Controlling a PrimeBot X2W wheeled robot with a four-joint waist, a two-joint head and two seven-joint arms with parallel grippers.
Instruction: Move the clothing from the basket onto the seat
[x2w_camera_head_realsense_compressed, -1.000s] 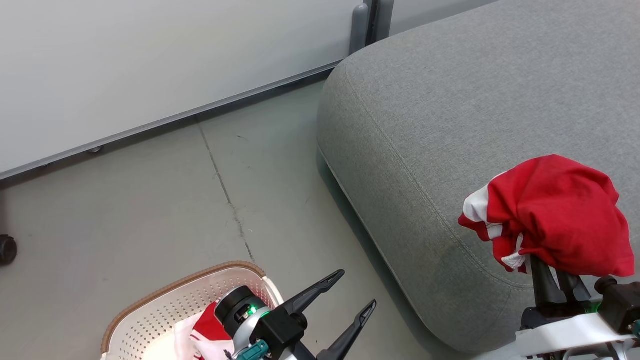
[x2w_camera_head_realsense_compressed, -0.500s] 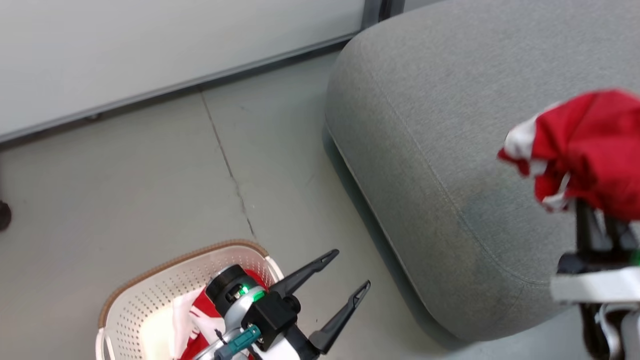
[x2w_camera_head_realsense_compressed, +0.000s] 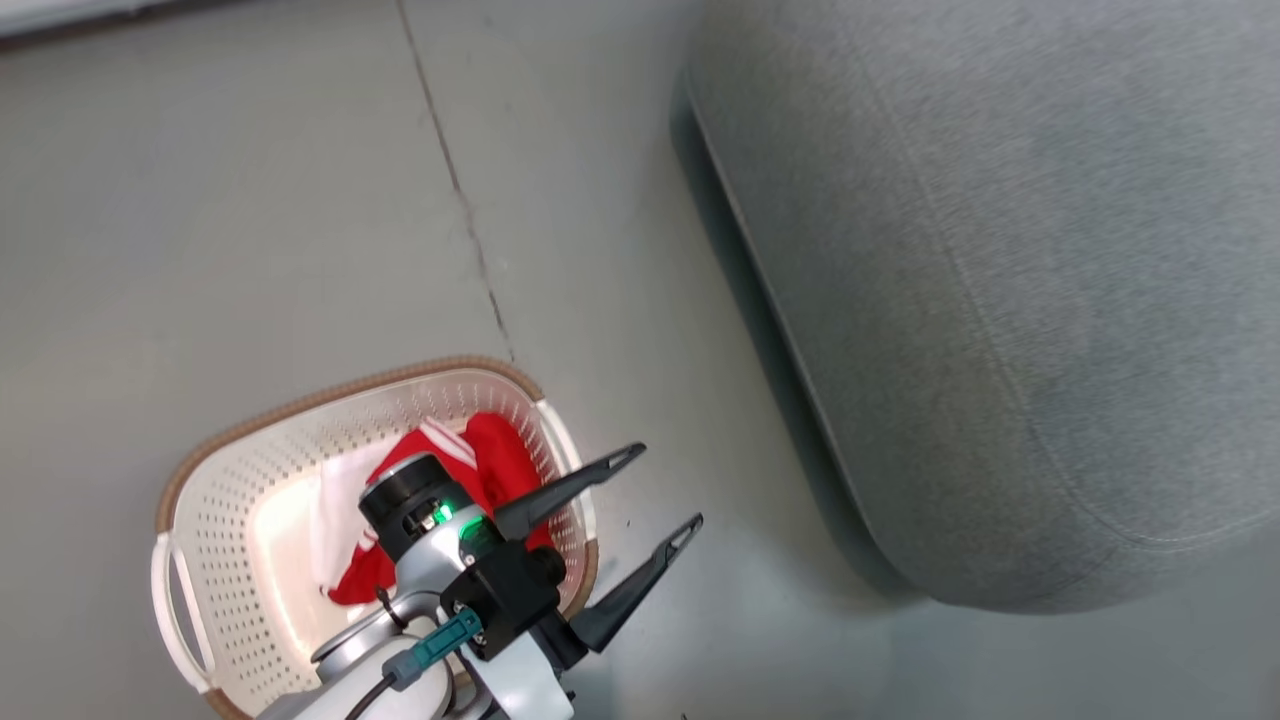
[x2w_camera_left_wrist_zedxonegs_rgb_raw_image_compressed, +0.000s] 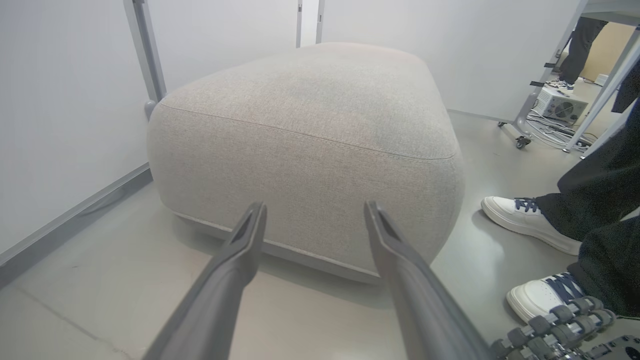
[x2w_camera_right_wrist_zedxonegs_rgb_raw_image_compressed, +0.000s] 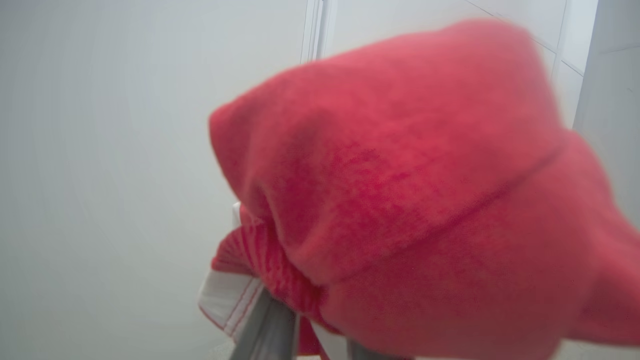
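- While my left pincer (x2w_camera_head_realsense_compressed: 665, 490) hangs over the basket (x2w_camera_head_realsense_compressed: 225, 480), its jaws stand wide apart with nothing between them.
- In head view my wrist overlaps the basket's seat-side half. Both fingers point out past the rim toward the seat (x2w_camera_head_realsense_compressed: 1000, 250).
- In left wrist view the pincer looks straight at the seat's side face and is apart from it, with floor between.
- Basket sits upright on the floor (x2w_camera_head_realsense_compressed: 250, 200), near the seat's rounded corner but not touching it; a strip of floor separates them.
- Clothes (x2w_camera_head_realsense_compressed: 490, 450) lie in the basket: red with white stripes, plus a white part on the side away from the seat. My wrist hides some of them.
- Right pincer (x2w_camera_right_wrist_zedxonegs_rgb_raw_image_compressed: 307, 335) is clenched on a red cloth (x2w_camera_right_wrist_zedxonegs_rgb_raw_image_compressed: 400, 175). Its fingers (x2w_camera_right_wrist_zedxonegs_rgb_raw_image_compressed: 265, 330) run up into the bunch, and the cloth drapes over the tips.
- Red cloth shows a white hem with red stitching at lower left in right wrist view. The picture is blurred.
- Behind the red cloth I see pale wall panels, so I can't tell where it sits relative to the seat.
- A person's white shoes (x2w_camera_left_wrist_zedxonegs_rgb_raw_image_compressed: 530, 222) and dark trousers stand on the floor just beside the seat, on the right of left wrist view.
- Floor seam (x2w_camera_head_realsense_compressed: 460, 200) runs down to the basket's far rim.
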